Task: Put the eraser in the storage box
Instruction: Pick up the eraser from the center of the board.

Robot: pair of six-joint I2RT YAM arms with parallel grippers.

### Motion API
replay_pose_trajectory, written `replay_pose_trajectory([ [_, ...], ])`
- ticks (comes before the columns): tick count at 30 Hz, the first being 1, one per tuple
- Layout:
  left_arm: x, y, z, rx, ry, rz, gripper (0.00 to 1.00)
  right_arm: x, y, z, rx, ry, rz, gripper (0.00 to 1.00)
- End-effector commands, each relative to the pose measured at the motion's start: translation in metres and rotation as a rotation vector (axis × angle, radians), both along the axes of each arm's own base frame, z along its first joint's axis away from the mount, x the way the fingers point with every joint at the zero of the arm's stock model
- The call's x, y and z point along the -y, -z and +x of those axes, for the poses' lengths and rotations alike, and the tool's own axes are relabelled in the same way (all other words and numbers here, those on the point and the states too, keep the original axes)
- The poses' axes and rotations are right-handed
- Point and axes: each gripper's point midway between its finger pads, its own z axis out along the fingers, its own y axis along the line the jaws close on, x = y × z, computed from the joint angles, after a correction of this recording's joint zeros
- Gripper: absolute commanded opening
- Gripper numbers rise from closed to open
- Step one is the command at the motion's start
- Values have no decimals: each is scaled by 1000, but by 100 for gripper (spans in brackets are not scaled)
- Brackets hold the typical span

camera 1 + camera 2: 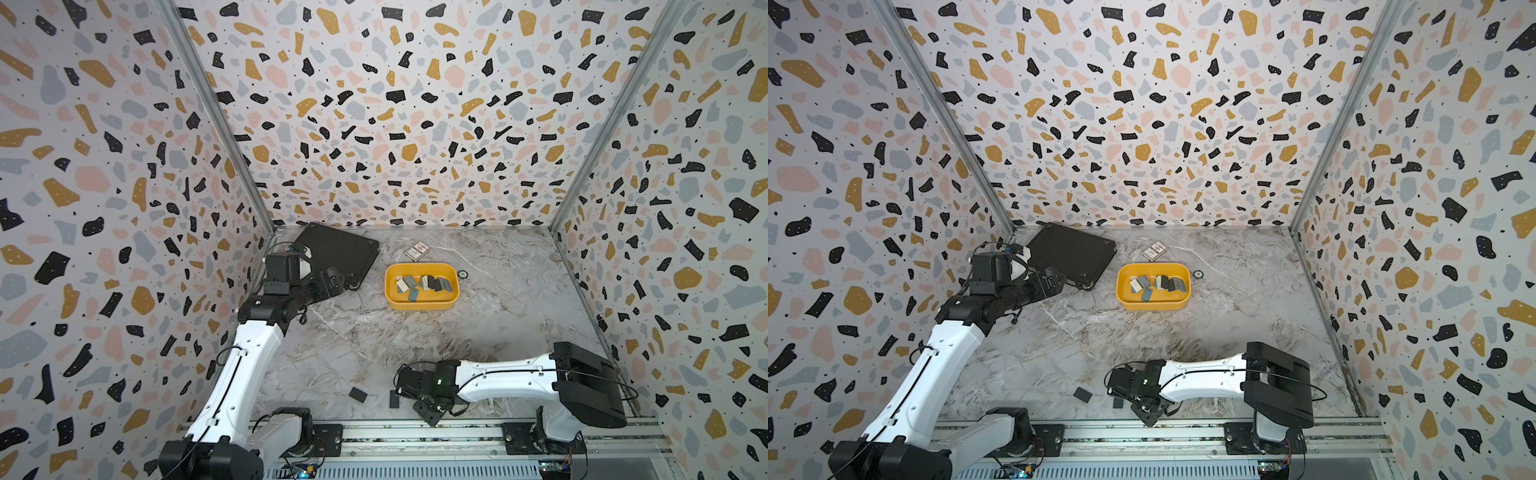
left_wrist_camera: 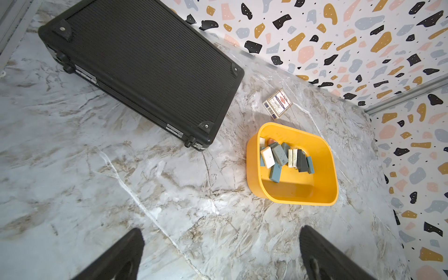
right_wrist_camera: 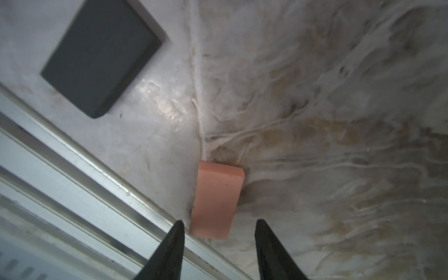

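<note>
A pink eraser (image 3: 217, 201) lies flat on the marble table beside the front rail; my right arm hides it in both top views. My right gripper (image 3: 219, 221) hangs low over it, open. Its fingertips (image 3: 179, 224) stand just short of the eraser's near end, one on either side, and touch nothing. A dark grey eraser (image 1: 357, 394) (image 3: 101, 55) lies further left. The yellow storage box (image 1: 422, 305) (image 2: 298, 186) sits at mid-table and holds several erasers. My left gripper (image 2: 219, 242) (image 1: 332, 282) hovers wide open and empty, left of the box.
A large flat black case (image 1: 336, 253) (image 2: 145, 68) lies at the back left, under my left wrist. A card pack (image 1: 417, 252) sits behind the box and a small round object (image 1: 462, 274) to its right. The metal rail (image 1: 415, 432) borders the front edge.
</note>
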Motion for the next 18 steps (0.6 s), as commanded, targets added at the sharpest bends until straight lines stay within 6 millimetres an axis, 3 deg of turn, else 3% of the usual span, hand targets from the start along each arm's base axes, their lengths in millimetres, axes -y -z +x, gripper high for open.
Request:
replay_pose_trajectory([
  [1,-4,2,-3,5,-17,7,100,-8,-7,3,14,4,9,50],
  [10,-5,5,-4,2,-20,7,100,-14,1,-1,-22,-10,-18,44],
  [18,-5,7,-3,0,-21,7,100,-9,6,1,-53,20,-31,19],
])
